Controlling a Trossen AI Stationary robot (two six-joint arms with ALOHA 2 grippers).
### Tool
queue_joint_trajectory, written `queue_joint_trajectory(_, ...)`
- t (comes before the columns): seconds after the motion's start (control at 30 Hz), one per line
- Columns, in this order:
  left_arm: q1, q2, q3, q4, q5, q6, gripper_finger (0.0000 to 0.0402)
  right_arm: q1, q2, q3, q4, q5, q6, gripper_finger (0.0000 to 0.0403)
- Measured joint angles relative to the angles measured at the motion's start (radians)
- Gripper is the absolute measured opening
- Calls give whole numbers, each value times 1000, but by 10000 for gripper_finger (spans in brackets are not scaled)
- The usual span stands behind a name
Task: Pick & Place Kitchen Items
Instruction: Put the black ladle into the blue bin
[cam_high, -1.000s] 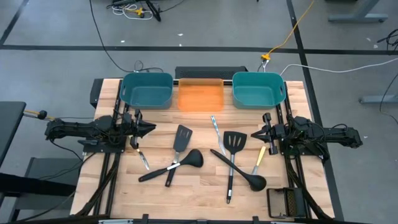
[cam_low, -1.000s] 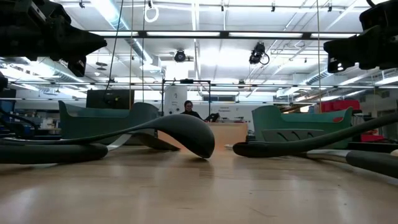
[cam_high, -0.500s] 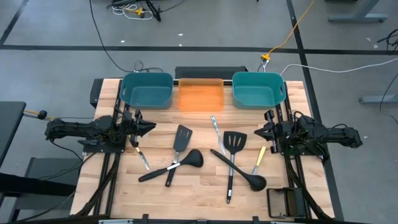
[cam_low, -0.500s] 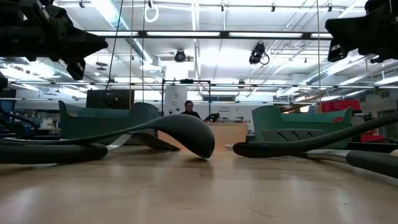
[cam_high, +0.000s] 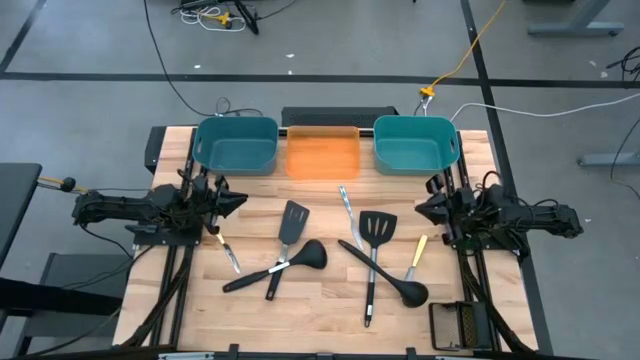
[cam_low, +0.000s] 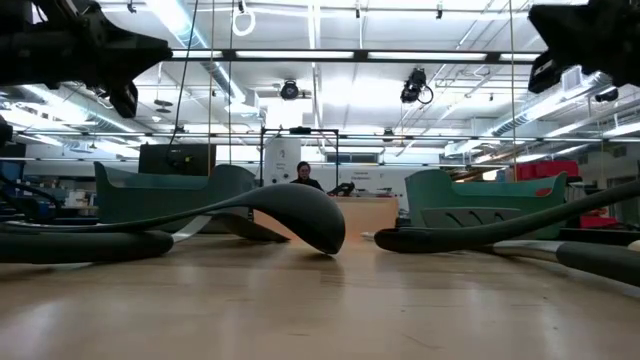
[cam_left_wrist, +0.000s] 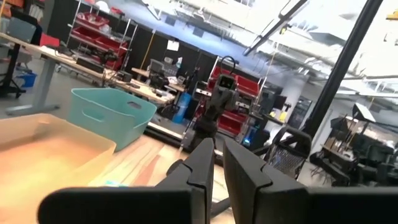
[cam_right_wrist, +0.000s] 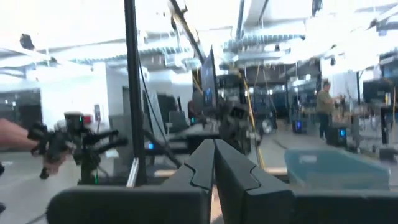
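Seven long kitchen items lie on the bare wood between your two arms, none in a bin yet. Both the left gripper (cam_high: 240, 200) and the right gripper (cam_high: 421, 209) hang at the table's sides, the left slightly open and the right shut, holding nothing. The black spatulas (cam_high: 292, 225) and ladles (cam_high: 308, 256) look light and stiff; take them mid-handle, where they should balance. The yellow-handled knife (cam_high: 416, 254) at the right is slim, lies flat and is likely slippery, so pinch its handle, not the blade.
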Motion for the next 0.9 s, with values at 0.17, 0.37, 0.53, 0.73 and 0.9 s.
queue_joint_trajectory(0.17,0,0,0,0,1,-56,41,0,0,0,134,22,62,23)
queue_joint_trajectory(0.37,0,0,0,3,6,-105,41,0,0,0,204,157,219,23)
queue_joint_trajectory(0.53,0,0,0,43,8,-101,41,0,0,0,204,157,232,23)
queue_joint_trajectory(0.73,0,0,22,51,3,-54,41,0,0,0,202,168,242,19)
queue_joint_trajectory(0.9,0,0,70,50,-11,-6,41,0,0,0,202,220,237,5)
